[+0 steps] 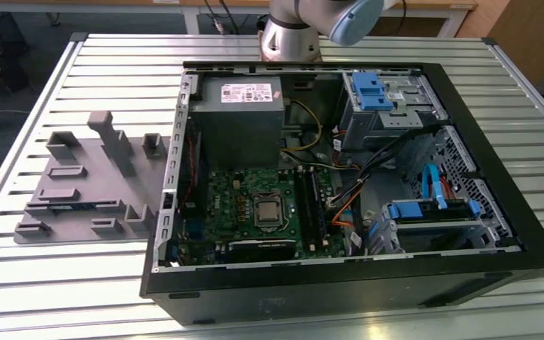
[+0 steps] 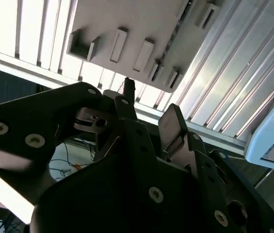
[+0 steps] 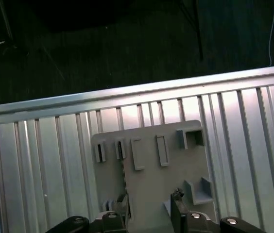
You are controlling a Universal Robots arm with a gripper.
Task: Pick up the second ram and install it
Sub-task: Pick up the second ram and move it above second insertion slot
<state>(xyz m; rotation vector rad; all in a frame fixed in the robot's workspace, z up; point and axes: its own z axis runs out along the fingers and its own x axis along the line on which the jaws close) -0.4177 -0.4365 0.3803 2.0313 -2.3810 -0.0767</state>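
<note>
The second ram [image 1: 71, 206] shows as a thin dark strip lying in a slot of the grey holder tray [image 1: 93, 177], at the exterior view's left beside the open computer case [image 1: 348, 276]. In the first wrist view a bit of its dark edge [image 3: 109, 204] shows in the tray. My gripper [image 3: 150, 197] hangs above that tray, open, with nothing between its fingers. In the second wrist view the black fingers [image 2: 172, 121] point at the tray [image 2: 127, 24] from well above. The green motherboard [image 1: 253, 205] lies inside the case with its long black slots [image 1: 311, 205].
The slatted metal table [image 1: 111, 71] carries the tray and the case. Its edge [image 3: 127, 99] drops to a dark floor beyond the tray. The arm's base [image 1: 289, 39] stands behind the case. Blue drive cages [image 1: 376, 92] and loose cables [image 1: 348, 184] crowd the case's right half.
</note>
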